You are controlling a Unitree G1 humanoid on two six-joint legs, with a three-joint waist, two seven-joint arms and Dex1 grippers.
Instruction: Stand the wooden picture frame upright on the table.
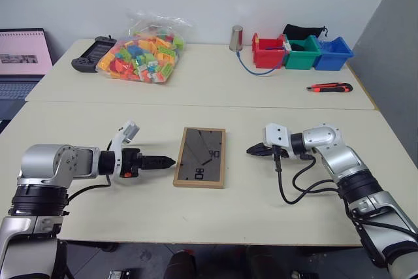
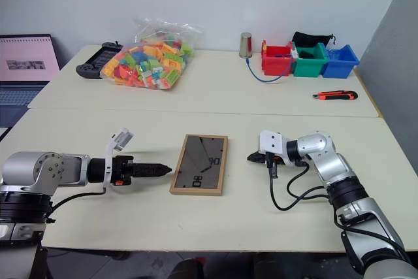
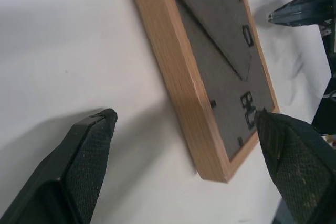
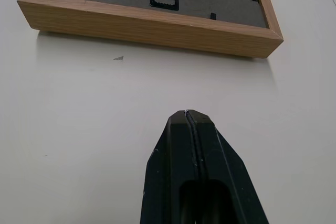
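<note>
Frame [image 1: 200,157] lies back-up on bench [image 1: 294,210], unraised, between left pincer [image 1: 168,160], spread apart, and right pincer [image 1: 251,151], pressed together, empty.

Light-wood picture frame [image 1: 200,157], dark grey back; cream table [image 1: 196,83].

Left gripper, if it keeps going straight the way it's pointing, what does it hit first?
Most likely the wooden picture frame: the open left gripper points at its near long edge, with bare table between them.
</note>
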